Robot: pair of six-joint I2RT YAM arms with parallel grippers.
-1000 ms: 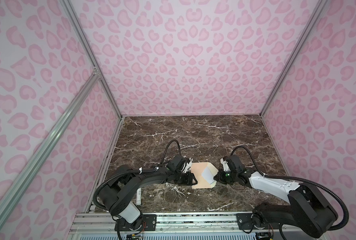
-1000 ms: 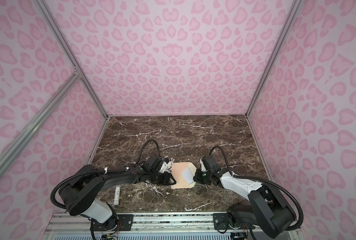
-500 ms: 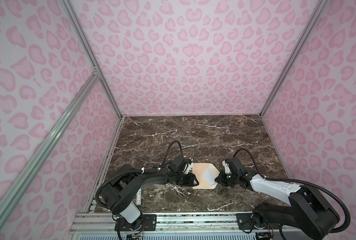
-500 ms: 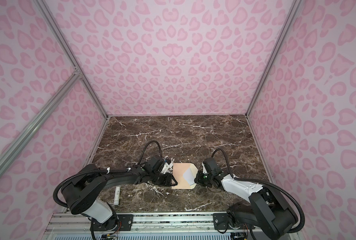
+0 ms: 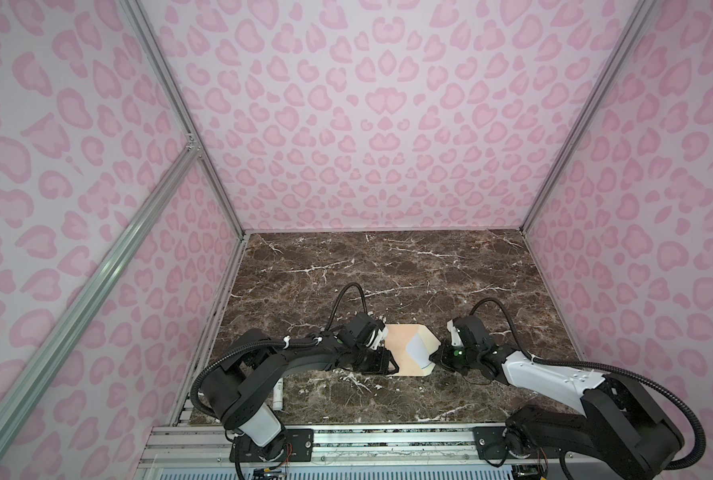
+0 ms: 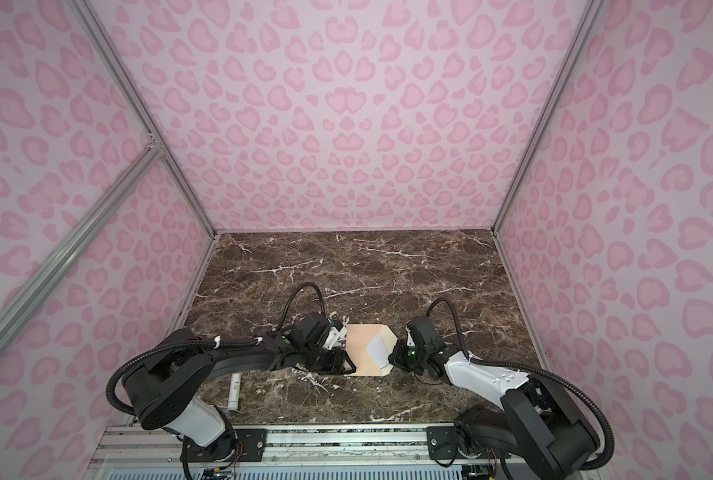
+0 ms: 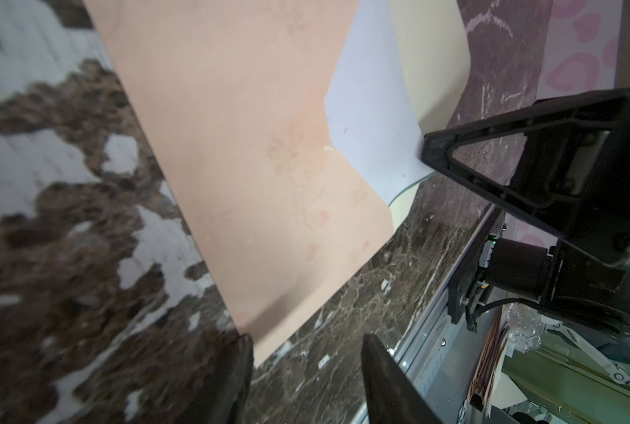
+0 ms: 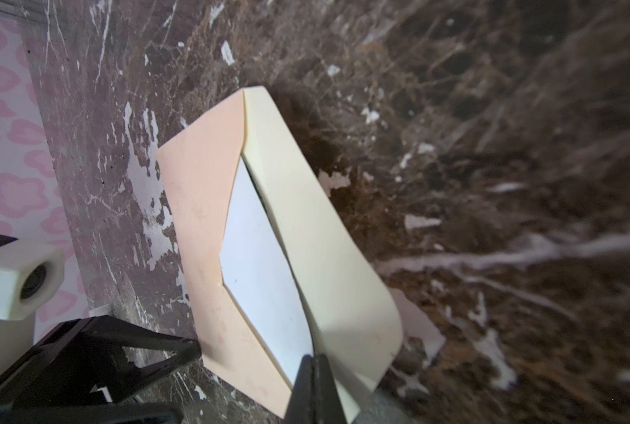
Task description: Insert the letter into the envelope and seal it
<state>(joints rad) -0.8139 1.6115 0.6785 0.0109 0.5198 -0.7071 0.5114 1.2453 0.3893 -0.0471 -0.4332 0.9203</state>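
Marble tabletop (image 5: 388, 270). Letter (image 8: 265, 279) partway in envelope (image 8: 199, 227). Right fingers (image 8: 313, 381) closed on letter's corner: push letter straight. Left fingers (image 7: 387, 389) apart, empty, at envelope corner.

I work in a lab test booth built for robot trials. Printed pink leopard-spot panels (image 5: 388, 124) wall it in on three sides, held by bare aluminium struts (image 5: 172, 104). Its floor is a brown marble-look tabletop (image 5: 388, 266), and my two arm bases (image 5: 259, 428) are bolted to a slotted metal rail (image 5: 388, 442) along the front edge
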